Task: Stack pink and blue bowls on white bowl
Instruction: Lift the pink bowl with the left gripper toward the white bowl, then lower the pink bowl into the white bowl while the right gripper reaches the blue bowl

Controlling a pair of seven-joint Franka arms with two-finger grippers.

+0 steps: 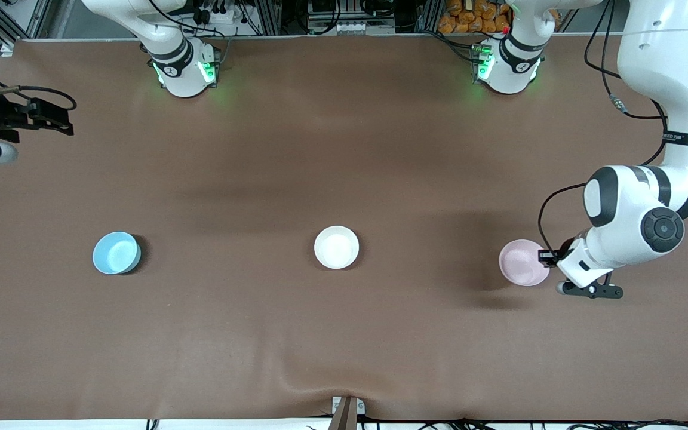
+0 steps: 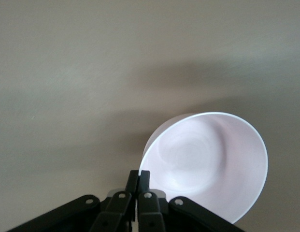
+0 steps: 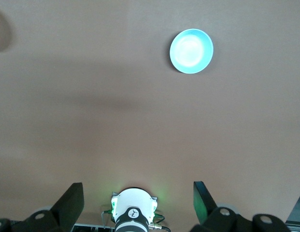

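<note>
The pale pink bowl is at the left arm's end of the table. My left gripper is shut on its rim on the side away from the white bowl. In the left wrist view the fingers pinch the rim of the pink bowl, which looks tilted. The white bowl sits in the middle of the table. The light blue bowl sits toward the right arm's end. My right gripper is open and empty, waiting high over that end; its wrist view shows the blue bowl.
The brown cloth covers the table and has a wrinkle by a clamp at the near edge. The two arm bases stand along the edge farthest from the front camera.
</note>
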